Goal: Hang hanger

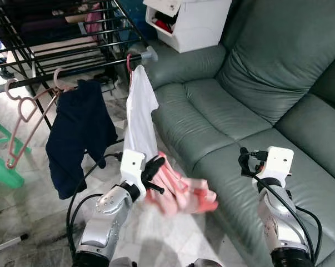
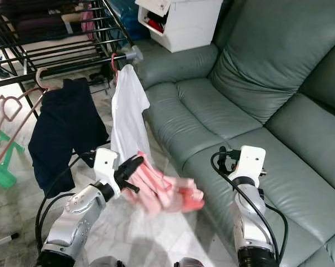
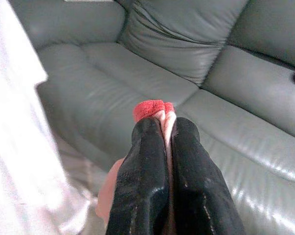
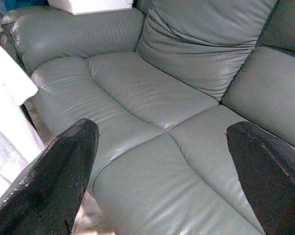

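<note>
Cloth (image 1: 181, 192), pink and blurred, is clamped in the left hand (image 1: 154, 175) and trails toward the sofa (image 1: 256, 111); the rack rail (image 1: 73, 75) lies up and ahead. Left wrist view: fingers (image 3: 142, 181) pinch pink. Right wrist view: right hand (image 4: 162, 166) spread wide, holding nothing.

Grey-green sofa (image 1: 256, 83), white shirt (image 1: 140, 114), navy garment (image 1: 78, 136), seemingly pink-and-red striped cloth (image 1: 181, 192).

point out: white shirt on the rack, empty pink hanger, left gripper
white shirt (image 1: 140, 114): left eye view, mid body of the cloth.
empty pink hanger (image 1: 21, 119): left eye view, its sloping arm.
left gripper (image 1: 156, 175): left eye view, fingers shut on pink cloth.
</note>
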Tool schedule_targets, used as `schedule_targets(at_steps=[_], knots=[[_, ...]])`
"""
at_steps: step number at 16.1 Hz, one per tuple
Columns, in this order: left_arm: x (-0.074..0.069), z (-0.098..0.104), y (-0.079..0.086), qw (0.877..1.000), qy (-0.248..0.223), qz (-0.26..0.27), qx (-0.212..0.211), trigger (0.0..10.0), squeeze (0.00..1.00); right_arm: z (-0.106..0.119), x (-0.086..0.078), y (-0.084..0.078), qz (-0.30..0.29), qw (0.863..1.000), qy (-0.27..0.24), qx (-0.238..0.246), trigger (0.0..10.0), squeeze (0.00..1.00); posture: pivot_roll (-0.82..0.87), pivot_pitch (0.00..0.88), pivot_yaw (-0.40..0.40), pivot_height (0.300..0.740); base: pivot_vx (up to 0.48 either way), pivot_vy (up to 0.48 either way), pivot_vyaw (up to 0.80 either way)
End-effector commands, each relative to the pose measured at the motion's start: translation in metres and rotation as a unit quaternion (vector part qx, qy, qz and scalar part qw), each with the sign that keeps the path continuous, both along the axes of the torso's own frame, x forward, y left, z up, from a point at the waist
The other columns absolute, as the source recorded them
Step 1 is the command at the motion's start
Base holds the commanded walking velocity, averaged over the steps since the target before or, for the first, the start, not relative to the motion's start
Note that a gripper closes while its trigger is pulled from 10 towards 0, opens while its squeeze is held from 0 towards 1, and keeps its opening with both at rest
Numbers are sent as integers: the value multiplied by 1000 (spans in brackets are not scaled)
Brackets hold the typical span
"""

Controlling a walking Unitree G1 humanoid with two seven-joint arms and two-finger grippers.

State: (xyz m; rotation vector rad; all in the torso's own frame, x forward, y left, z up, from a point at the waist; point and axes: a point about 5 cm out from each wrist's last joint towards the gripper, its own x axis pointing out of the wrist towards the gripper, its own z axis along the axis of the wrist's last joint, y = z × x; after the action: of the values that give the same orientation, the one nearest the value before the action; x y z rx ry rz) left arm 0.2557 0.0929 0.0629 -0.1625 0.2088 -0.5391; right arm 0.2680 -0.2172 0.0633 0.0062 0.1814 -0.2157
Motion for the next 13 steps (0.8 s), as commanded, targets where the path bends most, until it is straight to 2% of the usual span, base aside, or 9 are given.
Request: schedule_targets(at_steps=[1,3,4,5,7,13], knots=[[4,1,11,999,-13,30,15,10000,0,-2,0,-2,-2,1000,3,4,10000,0,-32,0,-18,740,0,0,0],[6,-2,28,995,-22,84,41,10000,0,-4,-2,1,8,1000,7,13,10000,0,-28,0,-19,740,0,0,0],[8,-3,42,989,-34,128,67,10000,0,-10,-5,7,32,999,21,27,10000,0,-28,0,-19,740,0,0,0],[10,-3,47,985,-38,148,77,10000,0,-12,-6,9,42,998,26,35,10000,0,-28,0,-19,740,0,0,0],[9,-4,49,986,-35,144,72,10000,0,-13,-9,10,48,998,29,31,10000,0,-23,0,-20,740,0,0,0],[1,-14,61,977,-39,183,104,10000,0,-19,-23,1,53,998,34,27,10000,0,-29,0,-13,740,0,0,0]])
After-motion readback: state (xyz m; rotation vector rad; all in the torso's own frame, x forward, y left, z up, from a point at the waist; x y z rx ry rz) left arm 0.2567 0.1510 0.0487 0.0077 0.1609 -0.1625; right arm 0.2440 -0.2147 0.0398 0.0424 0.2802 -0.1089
